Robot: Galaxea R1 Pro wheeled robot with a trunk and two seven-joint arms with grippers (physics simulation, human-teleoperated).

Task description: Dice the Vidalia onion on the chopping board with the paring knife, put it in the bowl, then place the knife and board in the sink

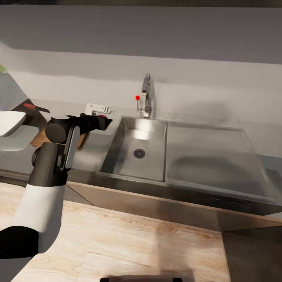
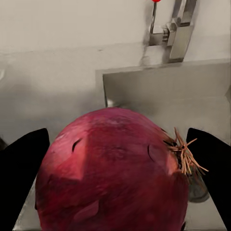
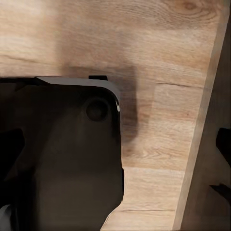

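- Up close, the left gripper (image 2: 115,178) clamps the Vidalia onion (image 2: 113,173), a glossy pinkish-red bulb with dry, wispy roots, its dark fingers (image 2: 24,159) pressed to both sides.
- Held over the countertop (image 1: 92,147), the onion hangs just left of the sink (image 1: 137,150).
- Farther left lie the chopping board (image 1: 39,138), paring knife (image 1: 33,106) and bowl (image 1: 9,121).
- Whether the right gripper is open cannot be told.

We see our left arm (image 1: 43,196) built of stout cylindrical segments: a black section lowest, then a glossy white sleeve-like section, then a dark grey-brown one. A round black joint cap sits on top, with a grey rounded strap-shaped link (image 1: 71,147) running down its side. The left gripper (image 1: 105,121) is matt black, with broad, blunt fingers (image 2: 24,159). Our base (image 3: 62,159) appears as a dark, glossy, round-cornered panel bearing a circular boss.
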